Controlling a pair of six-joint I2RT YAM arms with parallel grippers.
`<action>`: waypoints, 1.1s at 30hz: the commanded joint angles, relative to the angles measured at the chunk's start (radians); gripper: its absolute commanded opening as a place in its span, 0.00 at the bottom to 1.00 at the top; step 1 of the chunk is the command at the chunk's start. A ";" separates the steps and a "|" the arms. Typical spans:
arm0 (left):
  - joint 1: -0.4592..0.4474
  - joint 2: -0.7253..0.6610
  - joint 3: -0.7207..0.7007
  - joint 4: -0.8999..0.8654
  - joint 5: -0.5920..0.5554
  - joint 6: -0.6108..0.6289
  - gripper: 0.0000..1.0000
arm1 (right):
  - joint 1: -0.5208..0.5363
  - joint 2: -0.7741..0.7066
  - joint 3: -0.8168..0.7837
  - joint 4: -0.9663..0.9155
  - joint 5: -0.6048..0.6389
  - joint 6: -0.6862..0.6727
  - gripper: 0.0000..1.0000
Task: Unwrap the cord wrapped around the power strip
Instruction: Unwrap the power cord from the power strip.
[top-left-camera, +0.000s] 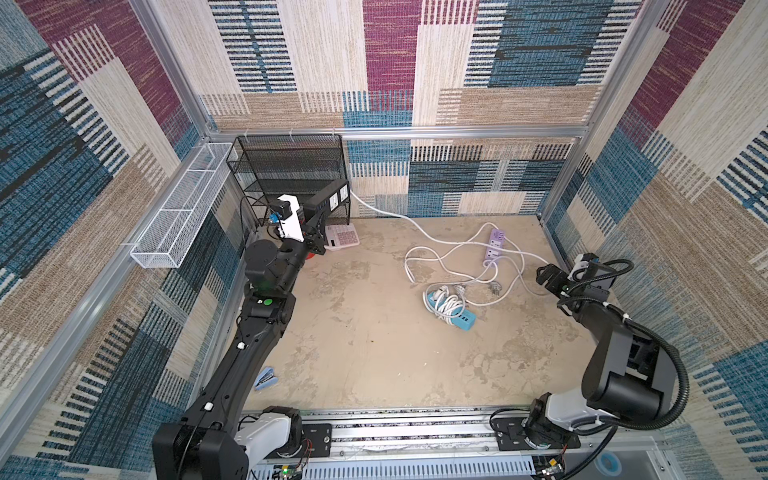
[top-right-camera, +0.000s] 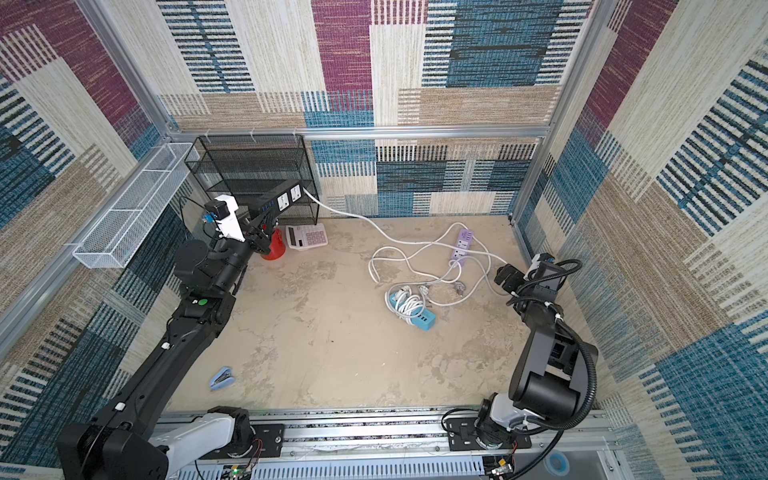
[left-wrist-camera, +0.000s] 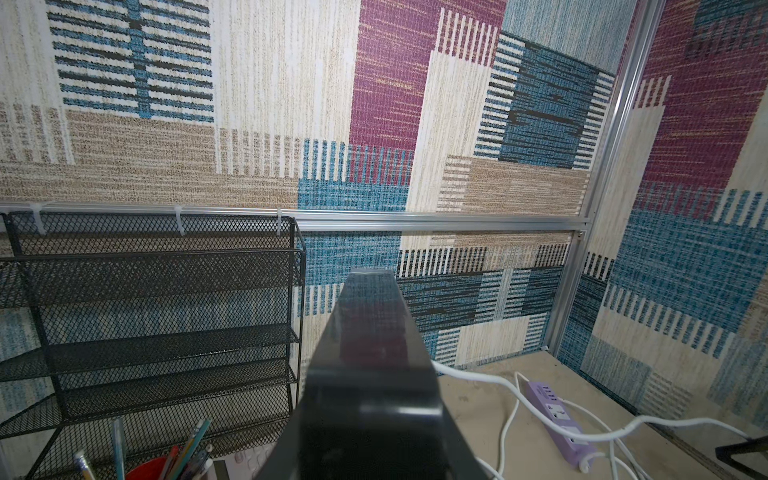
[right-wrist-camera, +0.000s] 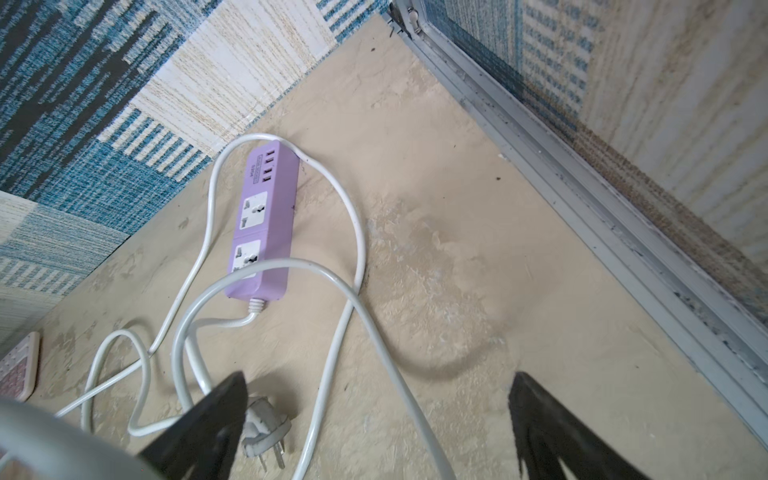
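Observation:
My left gripper (top-left-camera: 313, 232) is raised beside the mesh shelf and is shut on a black power strip (top-left-camera: 328, 199), which fills the middle of the left wrist view (left-wrist-camera: 370, 374) and hides the jaws. A white cord (top-left-camera: 415, 224) leaves the strip's far end and trails in loose loops over the table. A blue power strip (top-left-camera: 451, 307) lies mid-table with white cord coiled around it. In both top views a purple power strip (top-right-camera: 462, 245) lies behind it. Near the right wall my right gripper (right-wrist-camera: 379, 376) stands open just above a loop of cord (right-wrist-camera: 353, 299), with a plug (right-wrist-camera: 264, 428) beside one finger.
A black mesh shelf (top-left-camera: 291, 166) stands at the back left, with a white wire basket (top-left-camera: 178, 212) on the left wall. A calculator (top-left-camera: 343, 237) and a red pen cup (top-right-camera: 274, 247) sit below the raised strip. A blue stapler (top-left-camera: 265, 378) lies front left.

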 joint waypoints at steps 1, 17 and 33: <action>0.001 0.008 0.018 0.078 0.010 -0.016 0.00 | 0.021 -0.003 0.045 -0.068 -0.041 -0.006 0.98; 0.001 0.145 0.162 0.057 0.074 -0.027 0.00 | 0.192 -0.100 0.112 -0.277 -0.071 -0.068 0.98; -0.103 0.202 0.281 -0.151 0.283 0.031 0.00 | 0.532 -0.305 0.192 -0.067 -0.131 -0.246 0.98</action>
